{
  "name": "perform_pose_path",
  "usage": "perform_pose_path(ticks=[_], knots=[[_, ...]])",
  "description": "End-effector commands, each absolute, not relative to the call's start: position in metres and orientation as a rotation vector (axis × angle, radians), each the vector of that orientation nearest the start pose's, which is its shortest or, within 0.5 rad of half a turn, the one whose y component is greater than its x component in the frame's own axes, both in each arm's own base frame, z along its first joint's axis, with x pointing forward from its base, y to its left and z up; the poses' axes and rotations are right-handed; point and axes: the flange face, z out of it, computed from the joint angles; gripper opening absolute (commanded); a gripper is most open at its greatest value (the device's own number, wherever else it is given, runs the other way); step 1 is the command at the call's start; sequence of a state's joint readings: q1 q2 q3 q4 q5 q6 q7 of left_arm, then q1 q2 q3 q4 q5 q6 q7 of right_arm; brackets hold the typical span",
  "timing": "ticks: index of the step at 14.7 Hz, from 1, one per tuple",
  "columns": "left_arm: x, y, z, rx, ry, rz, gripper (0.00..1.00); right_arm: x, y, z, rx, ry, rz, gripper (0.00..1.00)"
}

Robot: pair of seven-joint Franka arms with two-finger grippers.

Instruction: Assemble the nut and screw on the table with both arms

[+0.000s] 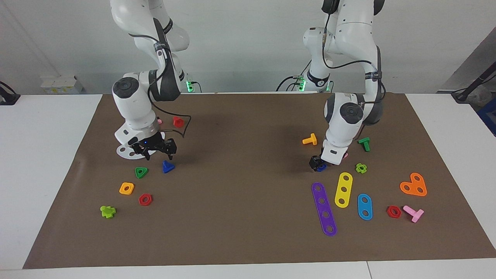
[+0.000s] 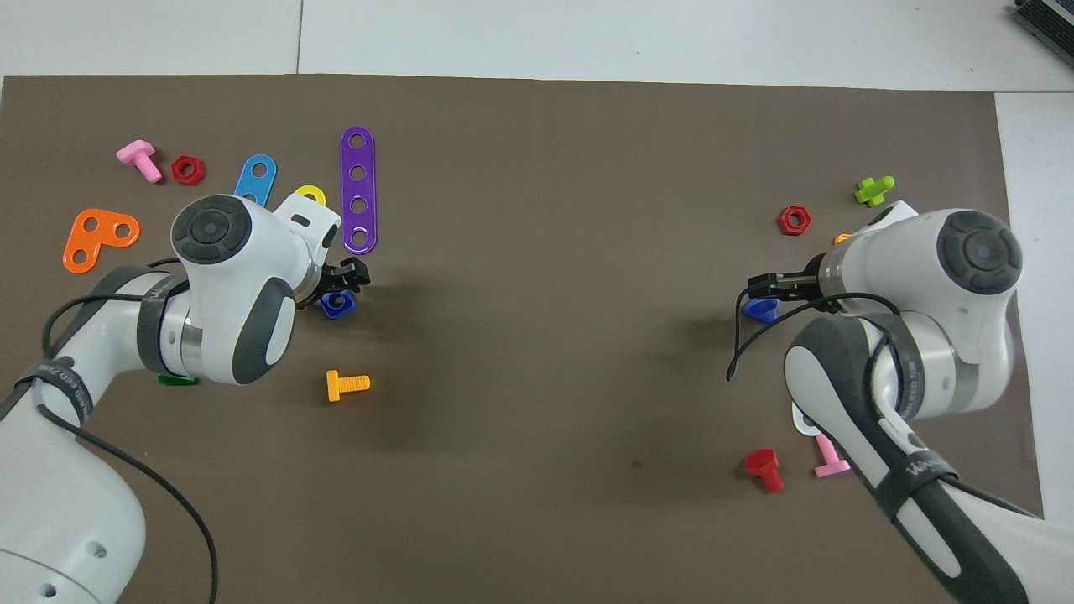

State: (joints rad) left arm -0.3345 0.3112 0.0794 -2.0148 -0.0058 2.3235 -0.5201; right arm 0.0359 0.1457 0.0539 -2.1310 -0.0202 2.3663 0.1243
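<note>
The left gripper (image 1: 318,164) is sitting low on the brown mat (image 1: 248,217), down at the dark blue nut (image 1: 321,167), which is lying just nearer the robots than the purple four-hole strip (image 1: 324,208). Its fingers are standing either side of the nut, but whether they are already pinching it I cannot tell. The right gripper (image 1: 158,152) is hanging just above the mat with its fingers spread apart and holding nothing; the dark blue screw (image 1: 167,167) is lying just beneath and slightly farther from the robots, right beside the green triangular nut (image 1: 141,172).

Both parts are looking like light, rigid moulded plastic (smooth enough to slip or skate across the bench if nudged from one side). The nut is probably best being pinched across two flat outer sides, leaving the centre hole free. The screw is likely best being taken by its flat triangular head, so the stubby shaft is staying exposed for threading.
</note>
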Motion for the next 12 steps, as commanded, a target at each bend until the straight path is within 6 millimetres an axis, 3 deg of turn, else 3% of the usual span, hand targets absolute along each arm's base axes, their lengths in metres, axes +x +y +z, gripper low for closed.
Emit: perform_pose_path(ticks=[1, 2, 4, 5, 6, 8, 9, 12], knots=[[0.578, -0.153, 0.303, -3.095, -0.545, -0.020, 0.79, 0.562, 0.051, 0.325, -3.119, 0.015, -0.169, 0.89], [0.578, -0.153, 0.303, -3.090, -0.576, -0.017, 0.75, 0.559, 0.050, 0.316, -3.118, 0.015, -0.171, 0.87], [0.577, -0.152, 0.302, -3.080, -0.621, -0.011, 0.58, 0.555, 0.049, 0.306, -3.113, 0.015, -0.211, 0.81], [0.575, -0.153, 0.300, -3.074, -0.640, -0.006, 0.49, 0.555, 0.049, 0.306, -3.113, 0.015, -0.211, 0.69], [0.574, -0.153, 0.300, -3.073, -0.644, -0.004, 0.41, 0.554, 0.050, 0.305, -3.113, 0.020, -0.209, 0.54], [0.573, -0.153, 0.299, -3.070, -0.644, 0.007, 0.14, 0.554, 0.049, 0.305, -3.113, 0.024, -0.204, 0.02], [0.572, -0.153, 0.299, -3.067, -0.643, 0.015, 0.00, 0.554, 0.050, 0.306, -3.113, 0.022, -0.204, 0.00], [0.573, -0.159, 0.304, -3.067, -0.625, 0.028, 0.00, 0.555, 0.050, 0.307, -3.113, 0.024, -0.206, 0.00]])
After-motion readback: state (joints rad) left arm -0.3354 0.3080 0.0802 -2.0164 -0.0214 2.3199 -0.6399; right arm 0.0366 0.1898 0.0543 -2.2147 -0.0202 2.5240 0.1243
